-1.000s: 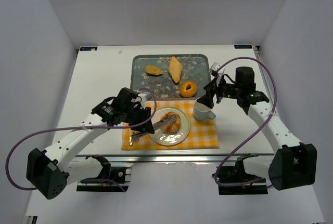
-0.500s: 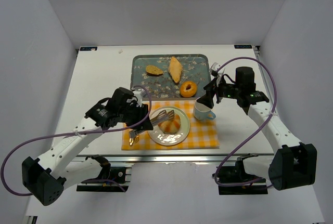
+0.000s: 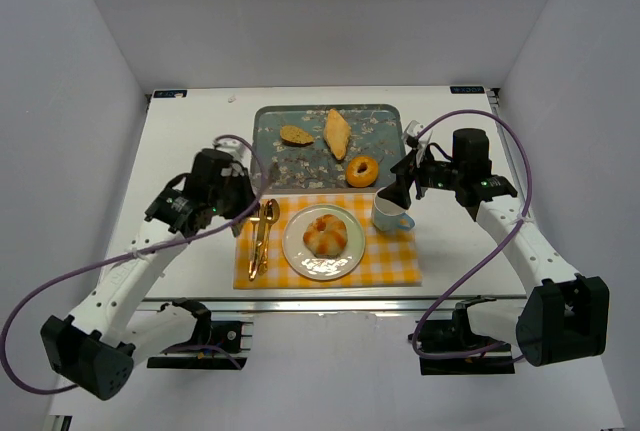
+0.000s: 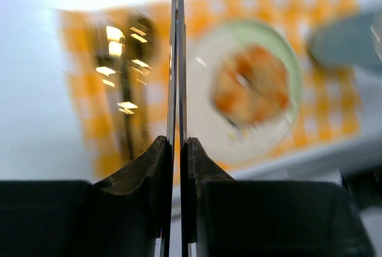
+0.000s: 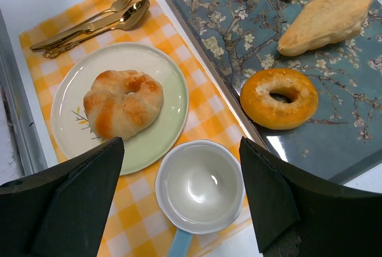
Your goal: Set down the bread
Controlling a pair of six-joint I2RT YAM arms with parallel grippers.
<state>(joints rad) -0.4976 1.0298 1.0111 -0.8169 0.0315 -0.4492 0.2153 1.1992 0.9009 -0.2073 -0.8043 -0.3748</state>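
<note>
The bread (image 3: 325, 234), a round golden bun with pale splits, lies alone on the white plate (image 3: 300, 257). It also shows in the right wrist view (image 5: 122, 103) and, blurred, in the left wrist view (image 4: 250, 84). My left gripper (image 3: 242, 196) is left of the plate, over the edge of the placemat. It (image 4: 177, 141) is shut on thin metal tongs (image 4: 177, 60), whose blades are close together and empty. My right gripper (image 3: 402, 191) is open and empty, and hovers (image 5: 179, 209) above the white cup (image 5: 200, 185).
Gold cutlery (image 3: 262, 236) lies on the yellow checked placemat (image 3: 390, 256), left of the plate. The cup (image 3: 388, 215) stands right of the plate. Behind them, a floral tray (image 3: 300, 159) holds a ring doughnut (image 3: 361, 170), a long pale pastry (image 3: 337, 133) and a small brown piece (image 3: 296, 135).
The tongs have let go of the bread, which now lies free on the plate. My left gripper has drawn back to the left and away with the tongs. The right arm has not moved.
</note>
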